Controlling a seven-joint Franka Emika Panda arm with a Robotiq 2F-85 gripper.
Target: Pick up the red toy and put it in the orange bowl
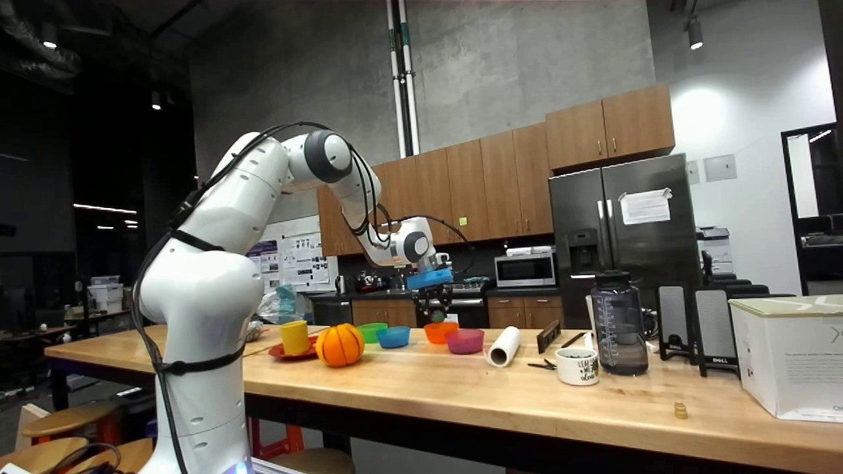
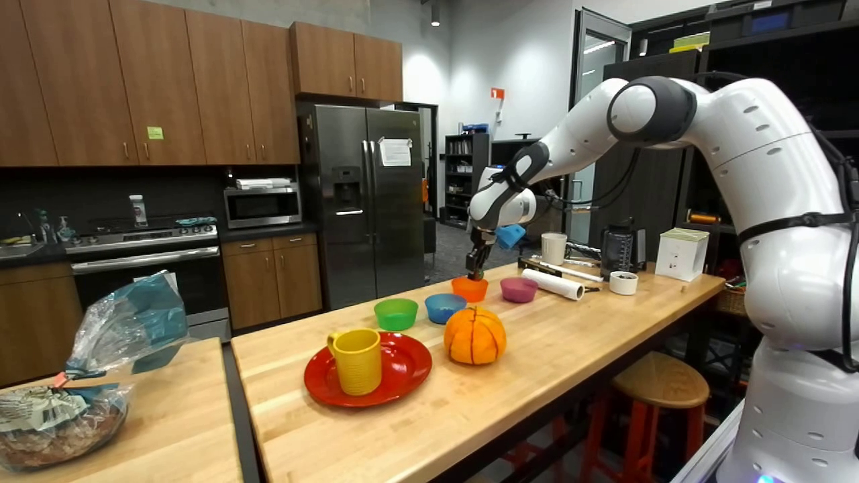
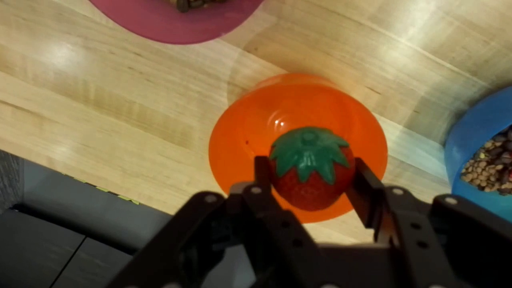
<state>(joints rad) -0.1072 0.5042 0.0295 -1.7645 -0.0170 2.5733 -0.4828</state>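
Gripper (image 3: 311, 165) was clamped part-spread on red toy (image 3: 311, 174) over orange bowl (image 3: 244, 136), wrist-view 5 o'clock; low, centred release was advised.

You have the red toy (image 3: 312, 173), a strawberry with a green cap (image 3: 309, 148), gripped between the fingers (image 3: 366, 188) of your hand (image 3: 311, 170), over the orange bowl (image 3: 236, 148); from here you can't tell how high. The bowl sits on your wooden bench (image 3: 132, 100). A pink bowl (image 3: 208, 30) is cut off at the top of your wrist view, a blue bowl (image 3: 456, 160) at the right, each with small brown pieces (image 3: 486, 170) inside.
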